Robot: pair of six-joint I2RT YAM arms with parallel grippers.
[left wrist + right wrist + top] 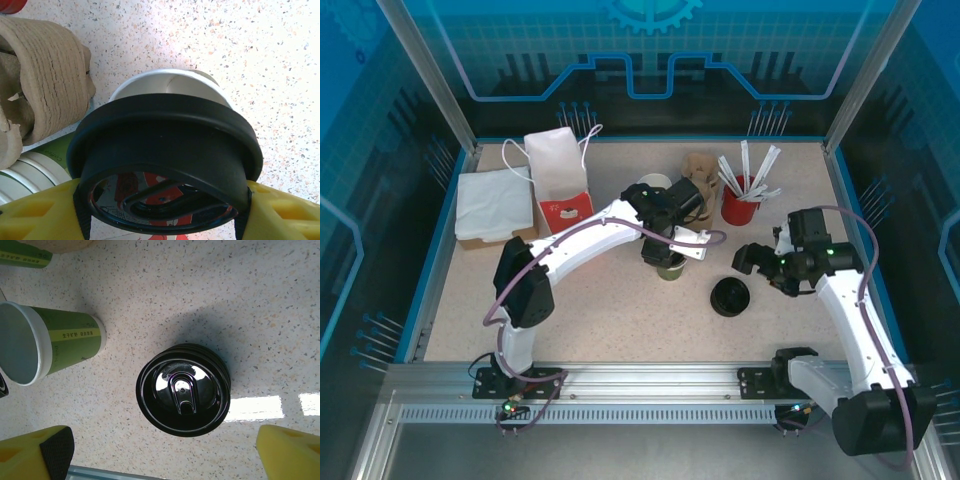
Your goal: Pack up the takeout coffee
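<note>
Two grippers, one green cup and some black lids.
From above, the left gripper is in the middle of the table, right over the cup, so you see just a bit of the cup. The left wrist view shows more. The gripper squeezes a round black lid between its yellow fingers, and the cup's white rim peeks out behind the lid. The right wrist view shows the cup's side. It has a green wall with a lighter stripe, it is cream inside, and its top is open. Near it sits a stack of black lids. The right gripper hangs over the stack with its fingers wide apart, holding nothing. The table is pale with tiny specks. Blue walls stand around it. A paper bag and a red cup of sticks stand at the back.
</note>
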